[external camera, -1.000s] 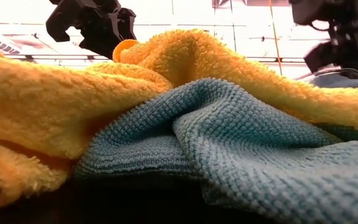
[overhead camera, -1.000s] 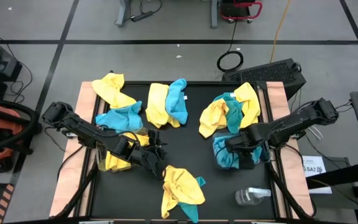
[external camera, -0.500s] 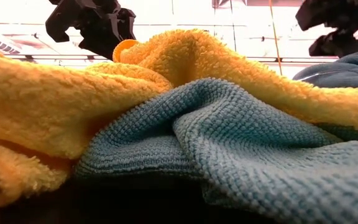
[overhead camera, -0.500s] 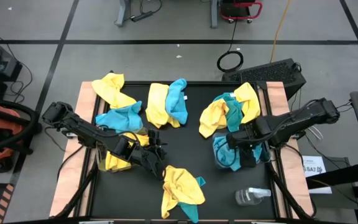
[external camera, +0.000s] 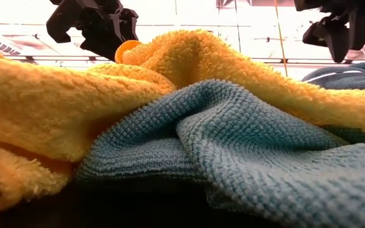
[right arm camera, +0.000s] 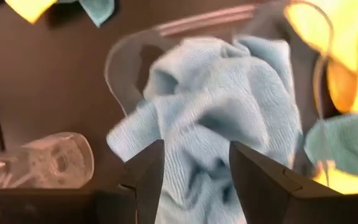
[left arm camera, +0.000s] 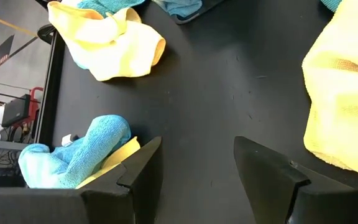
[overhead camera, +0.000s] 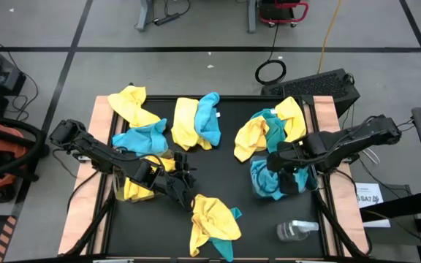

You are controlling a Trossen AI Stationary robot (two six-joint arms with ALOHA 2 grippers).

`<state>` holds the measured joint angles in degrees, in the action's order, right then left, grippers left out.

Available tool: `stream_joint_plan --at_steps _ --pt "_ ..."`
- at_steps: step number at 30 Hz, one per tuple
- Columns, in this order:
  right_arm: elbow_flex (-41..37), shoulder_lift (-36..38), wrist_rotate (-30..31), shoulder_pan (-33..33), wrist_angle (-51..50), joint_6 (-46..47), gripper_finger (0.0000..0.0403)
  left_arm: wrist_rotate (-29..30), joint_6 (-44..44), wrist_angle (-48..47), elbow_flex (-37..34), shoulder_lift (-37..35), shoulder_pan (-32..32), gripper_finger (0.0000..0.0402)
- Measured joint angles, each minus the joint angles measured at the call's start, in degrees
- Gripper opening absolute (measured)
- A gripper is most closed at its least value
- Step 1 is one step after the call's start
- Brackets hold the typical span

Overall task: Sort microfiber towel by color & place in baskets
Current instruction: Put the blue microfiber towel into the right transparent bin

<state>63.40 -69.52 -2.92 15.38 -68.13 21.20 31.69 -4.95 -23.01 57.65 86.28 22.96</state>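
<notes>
Right gripper point(overhead camera: 278, 166) has lifted off the blue towels point(right arm camera: 216, 118) in the clear basket point(right arm camera: 120, 68); its jaws are released, empty. Your left gripper point(overhead camera: 188, 177) hovers, jaws apart, over bare worktop point(left arm camera: 216, 93) beside a yellow towel point(left arm camera: 347, 93).

It was a robotics lab or workshop: a black-topped table point(overhead camera: 218, 175) stood on grey concrete floor point(overhead camera: 196, 69) taped into squares, with cables point(overhead camera: 270, 71) and equipment stands around.

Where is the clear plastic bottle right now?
In the high view the clear plastic bottle lies on its side near the table's front right corner, just in front of the basket holding blue towels.
</notes>
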Motion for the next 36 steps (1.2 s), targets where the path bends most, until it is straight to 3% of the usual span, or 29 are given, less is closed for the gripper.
stream_joint_plan --at_steps 7,14,20,28,36 --pt "-6.1 0.0 -0.4 0.9 3.0 -0.4 0.0117 0.0 0.0 0.0 0.0 0.0 0.0 0.0202" --pt "-16.1 0.0 -0.1 0.8 14.2 -0.9 0.0049 0.0 0.1 0.3 0.0 0.0 0.0 0.0202" --pt "-22.1 0.0 0.0 0.7 19.6 0.1 0.0018 0.0 0.1 0.3 0.0 0.0 0.0 0.0202" --pt "-22.1 0.0 -0.1 0.7 19.5 0.6 0.0026 -1.6 0.1 1.7 0.0 0.0 0.0 0.0202" --pt "-14.7 0.0 -0.1 0.7 13.5 0.6 0.0096 -7.2 0.1 2.3 0.0 0.0 0.0 0.0202"
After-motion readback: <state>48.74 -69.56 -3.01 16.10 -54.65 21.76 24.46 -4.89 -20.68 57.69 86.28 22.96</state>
